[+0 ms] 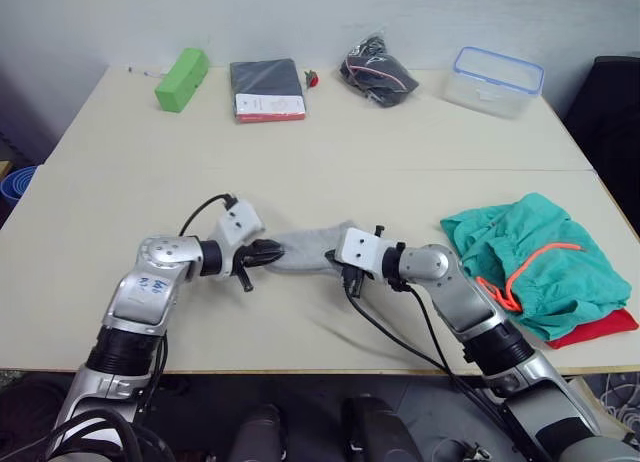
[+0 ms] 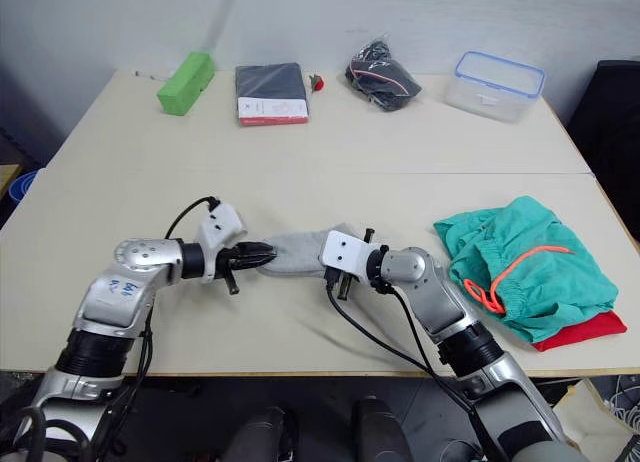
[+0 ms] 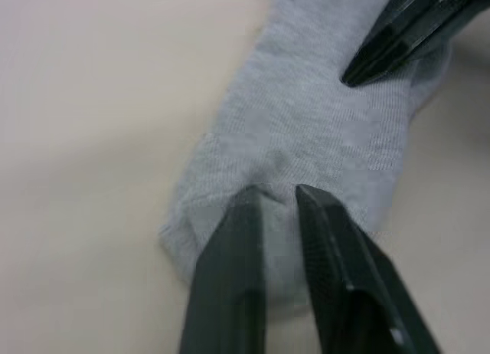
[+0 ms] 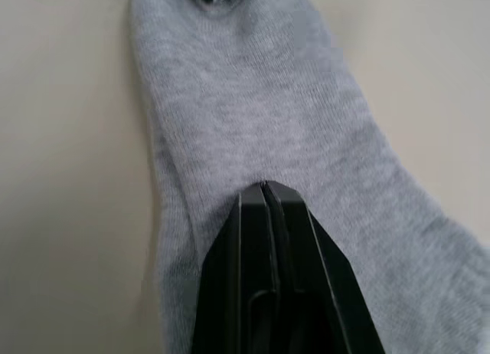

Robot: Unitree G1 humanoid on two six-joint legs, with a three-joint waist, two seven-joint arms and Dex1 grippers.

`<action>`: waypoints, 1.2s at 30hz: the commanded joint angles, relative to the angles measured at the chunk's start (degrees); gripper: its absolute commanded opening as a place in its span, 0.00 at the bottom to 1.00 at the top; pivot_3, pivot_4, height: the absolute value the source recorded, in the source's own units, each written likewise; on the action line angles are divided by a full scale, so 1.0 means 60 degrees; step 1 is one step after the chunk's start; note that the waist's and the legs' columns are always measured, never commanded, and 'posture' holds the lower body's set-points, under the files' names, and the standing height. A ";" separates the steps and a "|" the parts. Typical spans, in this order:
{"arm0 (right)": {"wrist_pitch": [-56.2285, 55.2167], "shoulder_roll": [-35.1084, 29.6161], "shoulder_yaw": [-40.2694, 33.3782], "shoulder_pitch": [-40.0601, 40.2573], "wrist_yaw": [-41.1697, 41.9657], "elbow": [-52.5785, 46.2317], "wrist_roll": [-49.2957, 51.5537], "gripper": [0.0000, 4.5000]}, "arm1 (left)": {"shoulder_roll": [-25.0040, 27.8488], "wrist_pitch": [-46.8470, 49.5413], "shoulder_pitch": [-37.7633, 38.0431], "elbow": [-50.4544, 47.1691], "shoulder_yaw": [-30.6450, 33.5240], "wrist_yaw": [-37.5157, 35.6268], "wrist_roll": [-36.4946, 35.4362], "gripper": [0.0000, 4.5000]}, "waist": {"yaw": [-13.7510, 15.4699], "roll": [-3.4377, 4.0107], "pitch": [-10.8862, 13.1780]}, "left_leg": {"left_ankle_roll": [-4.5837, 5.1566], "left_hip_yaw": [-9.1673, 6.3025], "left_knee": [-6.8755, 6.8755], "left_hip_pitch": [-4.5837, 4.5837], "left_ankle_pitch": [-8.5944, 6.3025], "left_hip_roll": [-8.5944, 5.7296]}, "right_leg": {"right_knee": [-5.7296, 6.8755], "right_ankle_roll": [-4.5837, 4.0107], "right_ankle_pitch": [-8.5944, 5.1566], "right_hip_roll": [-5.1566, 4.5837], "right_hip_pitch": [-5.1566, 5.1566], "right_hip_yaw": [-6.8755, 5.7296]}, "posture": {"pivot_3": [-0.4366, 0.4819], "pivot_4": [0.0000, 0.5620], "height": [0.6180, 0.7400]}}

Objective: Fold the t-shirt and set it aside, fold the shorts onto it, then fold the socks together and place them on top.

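The grey socks (image 1: 308,250) lie flat on the worktop (image 1: 300,152) at the centre of the frame, stretched between the two grippers. The left gripper (image 1: 270,252) has its fingers (image 3: 230,277) nearly together, pinching a small fold of knit at the socks' left end. The right gripper (image 4: 264,187) has its fingers pressed tight together on the fabric at the right end; in the left eye view a dark fingertip shows past the left edge of its own white wrist housing. Whether one sock or two lie there is hard to tell, since they show as a single grey strip.

At the right of the frame the teal shorts (image 1: 535,262) lie rumpled in a heap, the orange drawstring (image 1: 525,267) looping over them. The t-shirt (image 1: 600,329) lies under them, and just a red edge of it sticks out at the lower right near the worktop's front edge.

Along the far edge, from upper left to upper right, stand a green block (image 1: 182,79), a dark flat pack (image 1: 267,89) with a white and red label, a black bundle (image 1: 378,74) in clear wrap and a clear box (image 1: 497,80) with a blue-rimmed lid
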 commanded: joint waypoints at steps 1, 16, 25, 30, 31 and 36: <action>-0.0307 0.0071 0.0419 0.0229 0.0084 0.0759 -0.0350 0.00 | 0.0575 0.1967 0.0972 -0.1550 0.1950 0.0075 -0.1396 0.43 | -0.0084 -0.0002 -0.0002 | -0.0003 0.0000 -0.0004 0.0004 0.0000 0.0003 | -0.0001 -0.0001 0.0000 0.0001 0.0003 0.0001 | 0.48 0.27 1.00; -0.0328 0.0270 -0.0073 0.0262 0.0156 0.0798 -0.0209 0.00 | -0.3997 0.8439 -0.0288 -0.0800 0.5960 0.4439 -0.3212 0.99 | 0.0116 -0.0091 -0.0057 | -0.0049 -0.0046 -0.0026 0.0044 -0.0009 -0.0004 | -0.0002 -0.0016 -0.0008 0.0002 0.0040 -0.0036 | 0.48 0.27 1.00; -0.0257 0.0231 -0.0187 0.0340 0.0155 0.0602 -0.0207 0.00 | -0.4308 0.8705 -0.1299 0.0753 0.6100 0.5366 -0.2986 0.99 | 0.0190 -0.0069 -0.0075 | -0.0081 -0.0046 -0.0101 0.0212 -0.0020 -0.0010 | -0.0079 -0.0020 -0.0011 -0.0002 0.0210 -0.0044 | 0.48 0.27 1.00; -0.0237 0.0204 -0.0230 0.0422 0.0136 0.0480 -0.0212 0.00 | -0.4190 0.8671 -0.1428 0.1091 0.5890 0.5330 -0.3157 0.71 | 0.0206 -0.0068 -0.0075 | -0.0150 -0.0047 -0.0113 0.0205 0.0020 -0.0010 | -0.0079 -0.0020 -0.0011 -0.0001 0.0195 -0.0046 | 0.48 0.27 1.00; -0.0231 0.0194 -0.0235 0.0447 0.0136 0.0441 -0.0213 0.00 | -0.4187 0.8694 -0.1434 0.1107 0.5890 0.5337 -0.3187 0.64 | 0.0206 -0.0068 -0.0075 | -0.0150 -0.0047 -0.0118 0.0204 0.0021 -0.0010 | -0.0081 -0.0020 -0.0010 0.0000 0.0193 -0.0047 | 0.48 0.27 1.00; -0.0209 0.0184 -0.0276 0.0553 0.0112 0.0325 -0.0231 0.00 | -0.4109 0.8832 -0.1446 0.1061 0.5937 0.5310 -0.3324 0.28 | 0.0209 -0.0068 -0.0075 | -0.0149 -0.0048 -0.0126 0.0186 0.0024 -0.0010 | -0.0093 -0.0020 -0.0010 -0.0001 0.0180 -0.0052 | 0.48 0.27 1.00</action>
